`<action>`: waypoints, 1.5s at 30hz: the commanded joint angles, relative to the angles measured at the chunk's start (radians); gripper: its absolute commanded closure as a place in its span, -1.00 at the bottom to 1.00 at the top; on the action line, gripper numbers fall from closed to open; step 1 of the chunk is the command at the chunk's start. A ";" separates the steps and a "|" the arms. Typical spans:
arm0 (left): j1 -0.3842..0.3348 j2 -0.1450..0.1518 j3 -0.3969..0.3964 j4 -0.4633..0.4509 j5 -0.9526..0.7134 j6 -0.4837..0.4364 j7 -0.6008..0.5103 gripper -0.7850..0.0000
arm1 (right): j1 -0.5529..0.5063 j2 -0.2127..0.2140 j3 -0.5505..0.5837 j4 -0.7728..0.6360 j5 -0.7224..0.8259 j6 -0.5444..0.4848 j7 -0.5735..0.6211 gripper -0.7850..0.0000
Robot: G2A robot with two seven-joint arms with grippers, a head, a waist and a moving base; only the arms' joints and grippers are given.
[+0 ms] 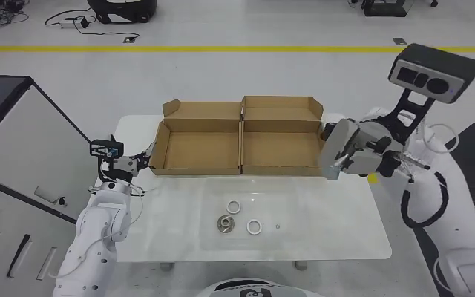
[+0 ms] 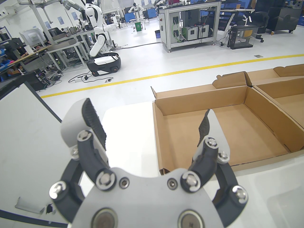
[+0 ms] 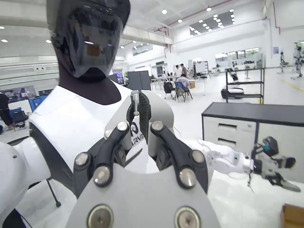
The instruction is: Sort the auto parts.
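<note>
A silver threaded metal bolt (image 3: 135, 102) is sitting pinched in the right gripper (image 3: 138, 104), which is hanging at 3 o'clock of two open brown cardboard boxes (image 1: 200, 152) (image 1: 282, 152). Two white plastic rings (image 1: 234, 206) (image 1: 254, 226) and a grey metal flanged nut (image 1: 224, 222) are lying on the white table (image 1: 334, 223) at the boxes' 6 o'clock. The left gripper (image 2: 148, 110) is hovering, fingers spread, at their 9 o'clock.

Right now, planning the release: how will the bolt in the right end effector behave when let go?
The bolt looks like stiff metal, probably heavy for its size. Its round threaded shank would likely roll once flat. The right end effector pinches it near the pad tips, so it may pivot.
</note>
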 commanded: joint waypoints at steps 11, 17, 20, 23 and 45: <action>0.000 0.000 0.000 0.000 0.000 0.000 0.000 -1.00 | -0.006 -0.042 -0.035 -0.034 0.095 -0.038 -0.038 1.00; 0.000 0.000 0.000 0.000 0.000 0.000 0.000 -1.00 | -0.005 -0.050 -0.018 0.026 0.035 0.021 0.021 1.00; 0.000 0.000 0.000 0.000 0.000 0.000 0.000 -1.00 | 0.000 -0.050 -0.008 0.048 -0.012 0.065 0.065 1.00; 0.000 0.000 0.000 0.000 0.000 0.000 0.000 -1.00 | 0.002 -0.052 0.002 0.058 -0.040 0.096 0.096 1.00; 0.000 0.000 0.000 0.000 0.000 0.000 0.000 -1.00 | -0.056 -0.087 0.039 -0.003 0.068 0.097 0.097 1.00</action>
